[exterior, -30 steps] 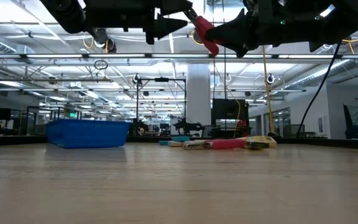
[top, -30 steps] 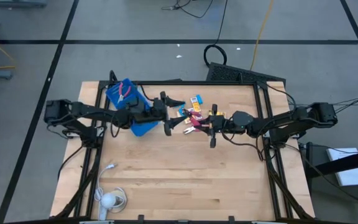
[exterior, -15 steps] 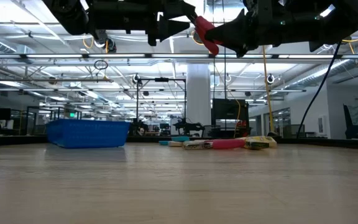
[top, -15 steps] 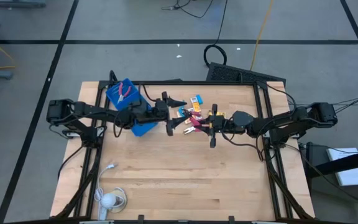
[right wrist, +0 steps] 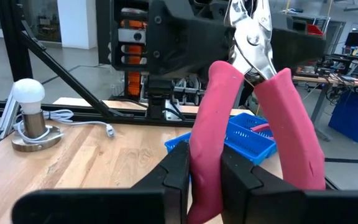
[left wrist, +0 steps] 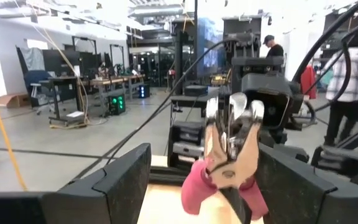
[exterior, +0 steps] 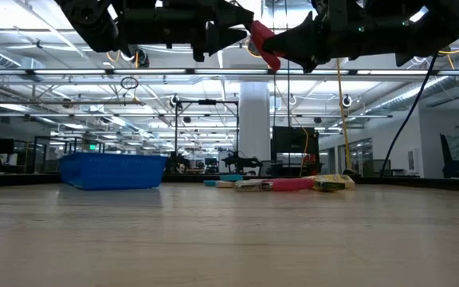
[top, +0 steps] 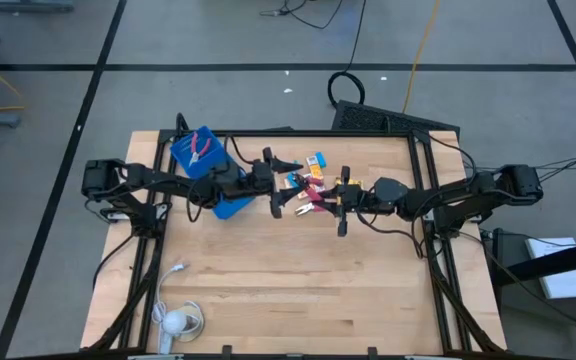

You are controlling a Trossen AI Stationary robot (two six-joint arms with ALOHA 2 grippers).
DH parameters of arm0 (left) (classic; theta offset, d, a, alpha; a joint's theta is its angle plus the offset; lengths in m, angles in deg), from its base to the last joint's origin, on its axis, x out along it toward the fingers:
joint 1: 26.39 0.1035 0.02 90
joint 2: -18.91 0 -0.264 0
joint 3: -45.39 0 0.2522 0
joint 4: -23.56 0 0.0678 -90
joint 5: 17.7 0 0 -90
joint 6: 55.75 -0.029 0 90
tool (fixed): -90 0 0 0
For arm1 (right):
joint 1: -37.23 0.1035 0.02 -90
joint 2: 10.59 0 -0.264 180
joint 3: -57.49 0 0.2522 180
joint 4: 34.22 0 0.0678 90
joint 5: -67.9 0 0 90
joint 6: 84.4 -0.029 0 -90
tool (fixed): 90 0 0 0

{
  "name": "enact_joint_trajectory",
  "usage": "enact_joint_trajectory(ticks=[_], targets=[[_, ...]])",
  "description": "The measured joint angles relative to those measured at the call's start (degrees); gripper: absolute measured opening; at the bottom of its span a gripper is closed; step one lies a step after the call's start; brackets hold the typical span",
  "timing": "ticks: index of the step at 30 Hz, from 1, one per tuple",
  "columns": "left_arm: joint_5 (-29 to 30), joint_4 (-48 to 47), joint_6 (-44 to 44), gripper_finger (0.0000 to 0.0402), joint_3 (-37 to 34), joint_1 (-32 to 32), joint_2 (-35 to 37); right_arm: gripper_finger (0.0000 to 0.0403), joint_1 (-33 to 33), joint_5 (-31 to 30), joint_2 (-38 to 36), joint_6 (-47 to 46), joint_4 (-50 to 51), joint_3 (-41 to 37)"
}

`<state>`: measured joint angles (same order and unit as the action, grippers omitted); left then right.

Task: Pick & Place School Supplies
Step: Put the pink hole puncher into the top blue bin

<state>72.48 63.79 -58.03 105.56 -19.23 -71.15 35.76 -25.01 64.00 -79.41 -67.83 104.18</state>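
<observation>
Red-handled pliers (top: pixel 308 203) hang high above the table's middle, and my right gripper (top: pixel 330 200) is shut on them. Their metal head (left wrist: pixel 232 127) points toward the table's left, at my left arm. My left gripper (top: pixel 286 186) is open, one finger on each side of that head, apart from it. More school supplies (top: pixel 313 165) lie on the wood below and behind: small yellow, blue and red pieces. A blue tray (top: pixel 230 205) stands at the far left with a red-handled tool (top: pixel 203 148) inside. My right gripper pinches one pink handle (right wrist: pixel 207 134) of the pliers between its two fingers (right wrist: pixel 178 167); the other handle (right wrist: pixel 291 130) stays free beside them. The fingers come level from the table's right and lie along the handle. The pliers are lifted clear and roughly level.
A round white object (top: pixel 173 321) with a white cable (top: pixel 173 270) sits at the table's near left corner. Black frame rails (top: pixel 423 200) run along both sides. Bare wood (top: pixel 298 290) fills the near half. In the left wrist view, people (left wrist: pixel 347 81) stand beyond the table.
My left gripper's fingertips have edged toward the table's right, closer around the pliers' head. My right gripper and the pliers have kept still.
</observation>
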Motion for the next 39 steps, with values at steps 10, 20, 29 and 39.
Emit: enact_joint_trajectory(ticks=[10,20,29,39], targets=[[-0.13,0.71,2.63,0.0237,-0.02,-0.02,0.00,0.0043,-0.02,-0.02,0.00,-1.11,0.02,-0.02],[-0.46,1.10,4.26,0.0132,-0.02,-0.07,0.00,0.0043,-0.07,-0.27,0.00,-2.42,0.03,-0.02],[-0.68,2.99,4.34,0.0123,-0.06,-0.17,0.00,0.0043,-0.07,0.06,-0.05,-2.93,-0.03,0.07],[1.43,3.67,4.41,0.0106,-0.06,-0.12,0.00,0.0087,-0.09,-1.04,-0.04,-3.91,0.08,0.04]])
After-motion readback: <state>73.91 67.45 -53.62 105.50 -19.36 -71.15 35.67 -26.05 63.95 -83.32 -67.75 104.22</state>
